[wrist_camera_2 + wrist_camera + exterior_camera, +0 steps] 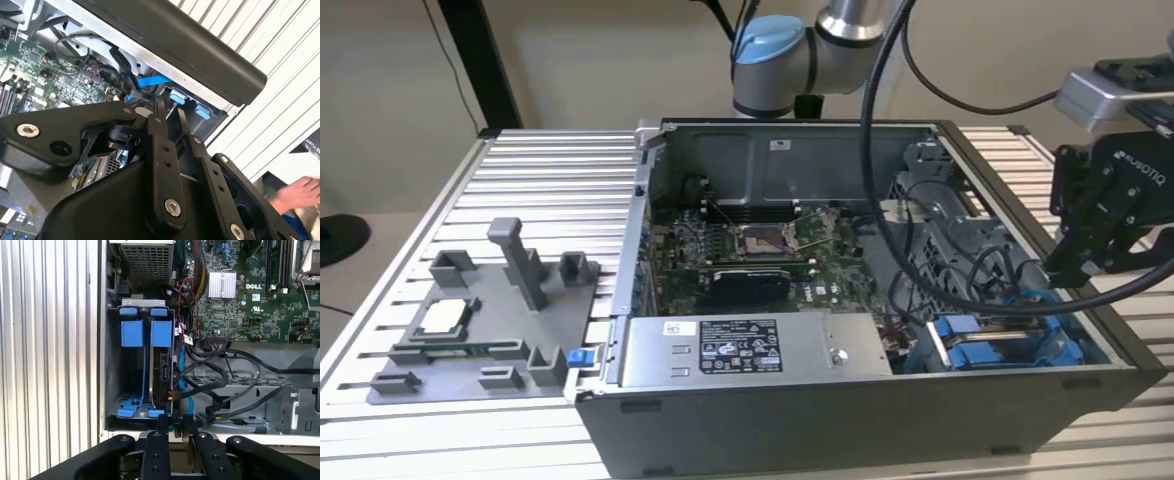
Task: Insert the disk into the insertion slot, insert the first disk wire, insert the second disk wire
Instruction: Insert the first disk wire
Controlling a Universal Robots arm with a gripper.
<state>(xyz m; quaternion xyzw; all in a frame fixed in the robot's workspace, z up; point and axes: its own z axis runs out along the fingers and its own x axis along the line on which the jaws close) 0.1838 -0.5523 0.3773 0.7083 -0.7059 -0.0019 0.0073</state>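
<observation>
Pincer (1065, 268) hung over the edge of the open computer case (854, 420) on the exterior view's right, above the corner where the blue rails of the slot (1001, 345) showed. The silver power box (747, 350) lay along the near wall of the case, and the circuit board (761, 250) lay behind it. Black cables (987, 280) looped between the board and that corner. A grey tray of holders (467, 330) sat on the ribbed table (547, 160) on the exterior view's left, apart from the case.

In the second wrist view the pincer (170, 111) pointed down at the blue tabs (177, 95) just inside the case wall. Its two fingers (159, 117) stood a narrow gap apart, and I saw nothing gripped between them. A blue cable (150, 80) ran close by the tips. A person's hand (300, 192) lay on the table outside the case.

In the first wrist view the pincer (175, 421) showed the same narrow gap between its tips. The disk (161, 375) stood on edge inside the slot (144, 302), in the bay nearer the circuit board (250, 305). The blue cable (181, 375) curved down just beside the disk, and the black cables (240, 360) crossed the case floor next to it.
</observation>
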